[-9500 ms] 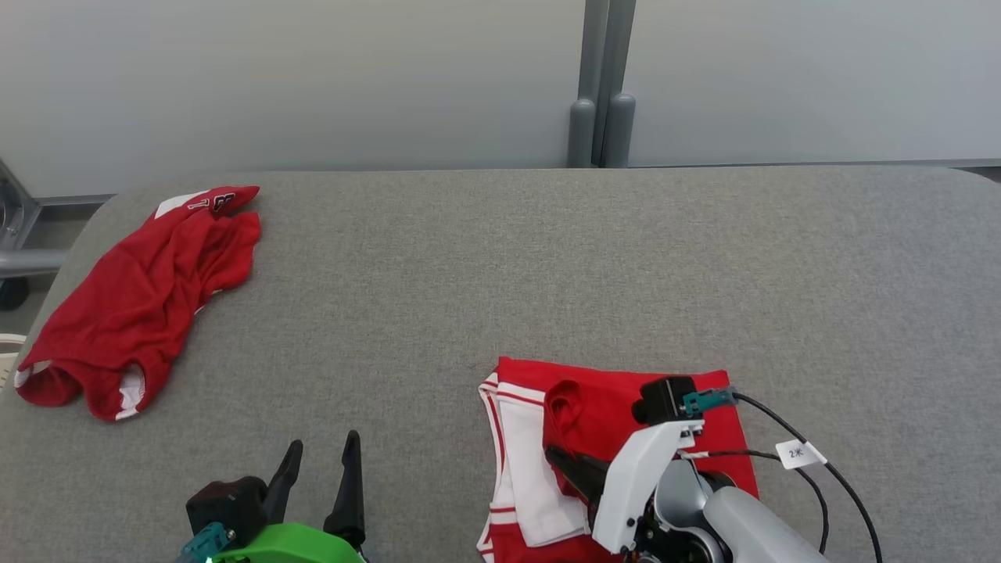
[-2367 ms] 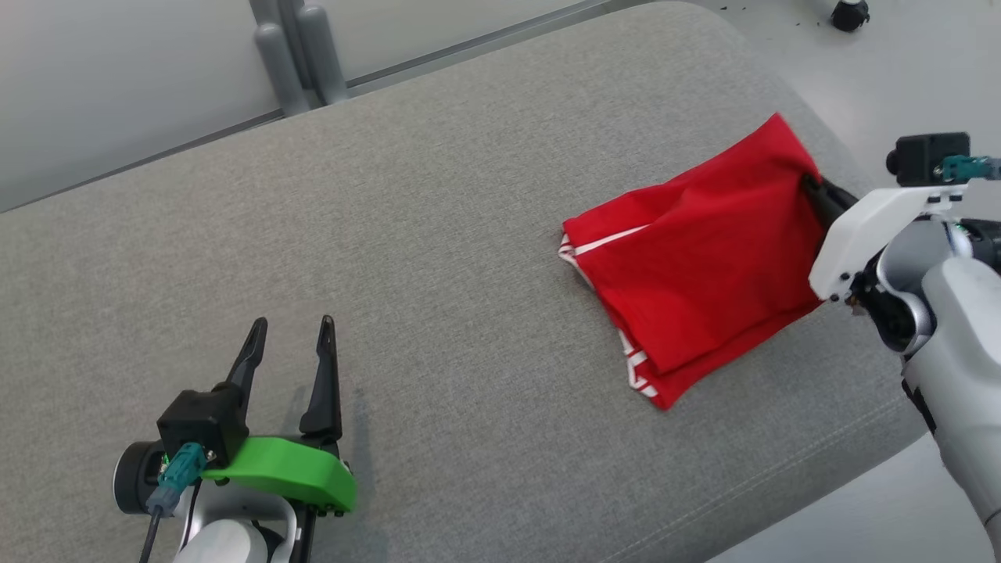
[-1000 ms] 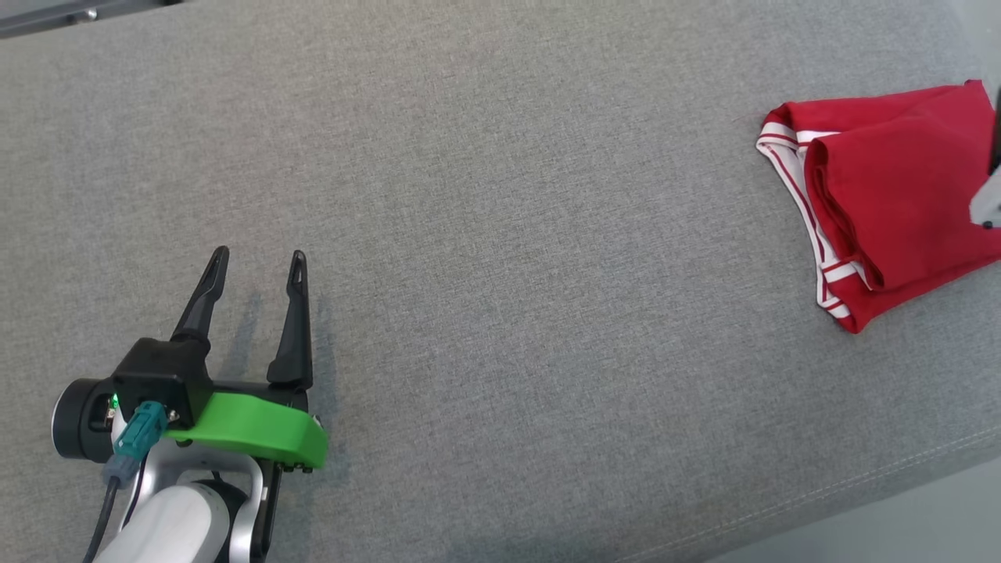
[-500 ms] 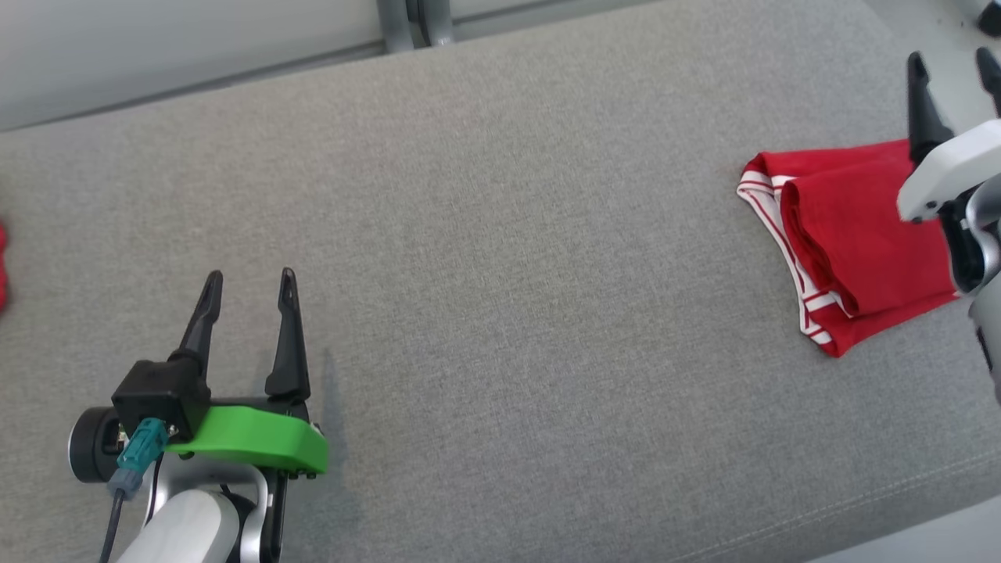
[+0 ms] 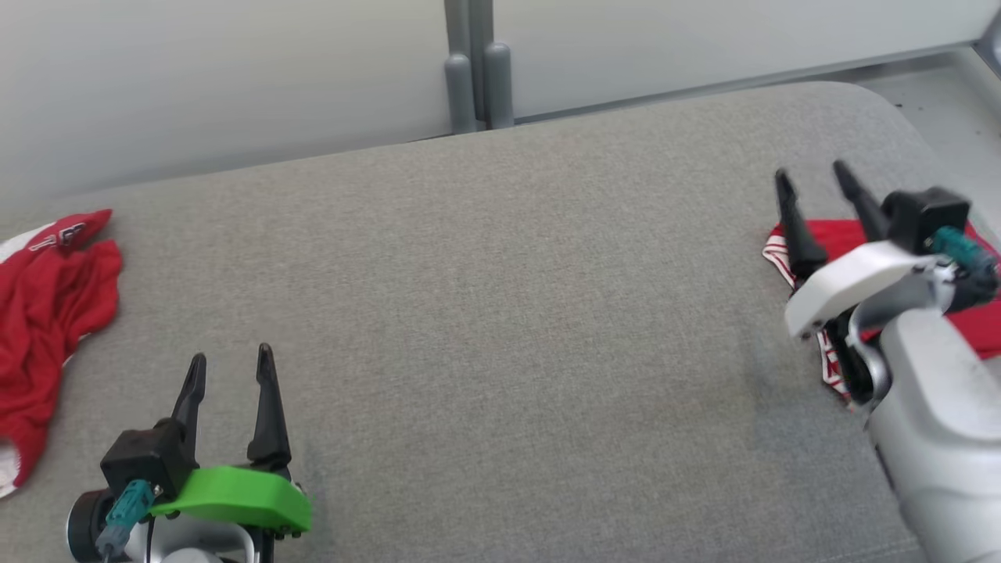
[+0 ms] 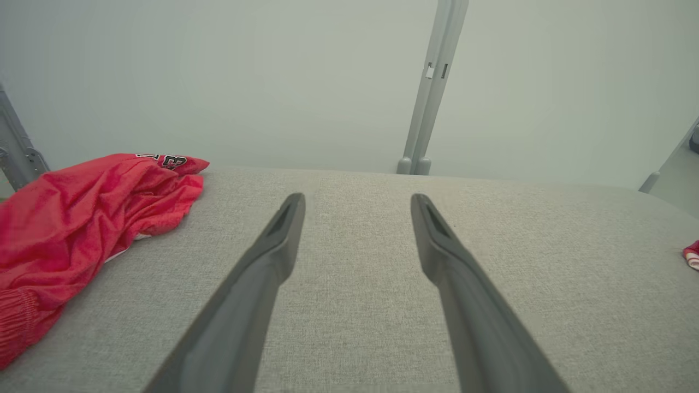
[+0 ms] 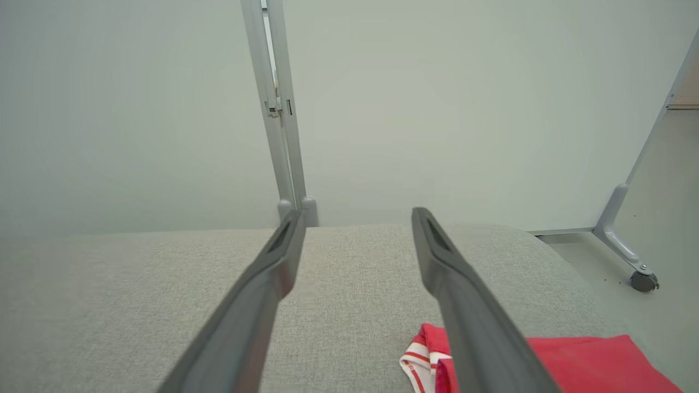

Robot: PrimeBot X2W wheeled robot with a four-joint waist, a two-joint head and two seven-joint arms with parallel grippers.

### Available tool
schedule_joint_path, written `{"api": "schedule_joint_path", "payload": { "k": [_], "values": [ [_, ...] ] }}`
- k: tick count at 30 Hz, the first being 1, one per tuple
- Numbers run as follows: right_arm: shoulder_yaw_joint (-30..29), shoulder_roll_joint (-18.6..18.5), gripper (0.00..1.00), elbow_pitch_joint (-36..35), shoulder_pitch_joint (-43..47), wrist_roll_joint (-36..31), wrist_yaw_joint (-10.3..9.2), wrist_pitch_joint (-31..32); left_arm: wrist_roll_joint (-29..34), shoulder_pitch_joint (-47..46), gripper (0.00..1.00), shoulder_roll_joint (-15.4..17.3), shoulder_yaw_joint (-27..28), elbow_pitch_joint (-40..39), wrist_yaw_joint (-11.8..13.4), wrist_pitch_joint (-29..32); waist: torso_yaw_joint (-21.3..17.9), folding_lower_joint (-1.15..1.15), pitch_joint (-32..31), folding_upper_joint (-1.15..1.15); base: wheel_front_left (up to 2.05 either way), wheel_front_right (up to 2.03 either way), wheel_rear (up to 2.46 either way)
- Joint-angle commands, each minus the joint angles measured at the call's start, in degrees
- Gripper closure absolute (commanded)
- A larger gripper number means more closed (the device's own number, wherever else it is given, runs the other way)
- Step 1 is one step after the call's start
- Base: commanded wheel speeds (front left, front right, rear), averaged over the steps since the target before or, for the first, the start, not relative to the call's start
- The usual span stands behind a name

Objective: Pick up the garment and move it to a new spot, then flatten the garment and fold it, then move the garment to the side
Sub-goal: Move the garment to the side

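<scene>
head view: right gripper [image 5: 811, 170] stands over the folded garment [image 5: 835, 241], its two dark fingers spread wide apart and holding nothing. the red cloth lies under and behind those fingers, on the grey padded surface [image 5: 500, 313]. its white-striped edge juts out past the finger nearer the left gripper [image 5: 231, 353]. the pale forearm covers most of the rest, so the long axis is hard to judge here. it seems to run across the fingers, not along them. the left gripper sits well apart from the garment, fingers just as wide and empty. a crumpled jersey [image 5: 47, 313], also red, lies on its outer side. a grey post [image 5: 477, 78] rises beyond the far edge of the surface.

left wrist view: the left gripper [image 6: 356, 197] shows both fingers splayed over bare grey fabric, gripping nothing. the crumpled jersey [image 6: 82, 218] heaps up to the left of the fingers. a sliver of the folded garment [image 6: 692, 255] peeks in far off to their right.

right wrist view: the right gripper [image 7: 356, 212] is fully spread and empty. the folded garment [image 7: 590, 363] lies low beside and beneath the right-hand finger. its longer side stretches crosswise to the fingers, with the striped end pointing towards the gap between them and the plain red end pointing away to the right. a caster [image 7: 644, 281] sits on the floor beyond that side.
</scene>
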Motion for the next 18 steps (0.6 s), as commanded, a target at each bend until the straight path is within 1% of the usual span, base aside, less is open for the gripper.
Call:
{"api": "schedule_joint_path", "payload": {
  "k": [1, 6, 13, 18],
  "values": [
    [-0.3, 0.7, 0.0, -0.9, 1.8, -0.8, -0.02, 0.3, 0.0, 0.9, 0.0, 0.4, 0.2, 0.4, -0.3, -0.3, 1.8, 0.0, -1.8, 0.27, 0.0, 0.0, 0.0],
    [-2.2, 5.0, 0.0, -7.5, 9.0, -5.1, -0.02, 2.2, 0.1, 3.7, 0.0, 0.8, 0.6, 1.2, -0.3, -0.7, 3.2, 0.0, -3.1, 0.27, 0.0, 0.0, 0.0],
    [-5.1, 10.3, 0.0, -17.8, 18.8, -9.9, -0.01, 4.9, -0.8, 8.1, 0.0, 0.2, 1.1, 0.9, -0.8, -0.9, 5.0, 0.0, -5.2, 0.27, 0.0, 0.0, 0.0],
    [-5.7, 12.3, 0.0, -24.1, 24.5, -13.3, -0.02, 6.4, -0.7, 10.7, 0.0, -0.3, 1.8, 0.4, -1.2, -1.1, 5.9, 0.0, -5.8, 0.27, 0.0, 0.0, 0.0]
  ]
}}
